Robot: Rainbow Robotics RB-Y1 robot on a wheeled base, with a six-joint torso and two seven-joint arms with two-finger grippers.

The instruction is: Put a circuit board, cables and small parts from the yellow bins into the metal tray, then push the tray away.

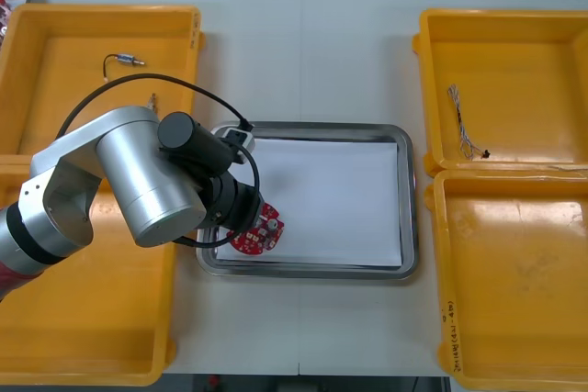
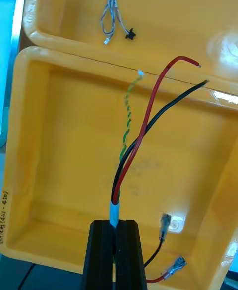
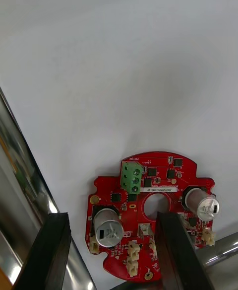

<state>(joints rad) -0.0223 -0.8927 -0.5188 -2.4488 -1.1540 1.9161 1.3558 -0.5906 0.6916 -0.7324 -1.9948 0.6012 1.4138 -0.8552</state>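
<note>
Left gripper [image 3: 111, 216] spread wide over round red circuit board [image 1: 260, 234] lying at metal tray's [image 1: 317, 126] 7 o'clock corner, right gripper [image 2: 115, 225] clamped narrow on red and black cables [image 2: 144, 126] above yellow bin [image 2: 64, 146]

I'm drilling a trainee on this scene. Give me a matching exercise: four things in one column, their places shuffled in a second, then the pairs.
Things
1 board
2 red and black cable
3 twisted cable
4 small metal part

Places
A far left bin
B shut in the right gripper, over the near right bin
C tray, under the open left gripper
D far right bin

Pairs: 1-C, 2-B, 3-D, 4-A
</note>
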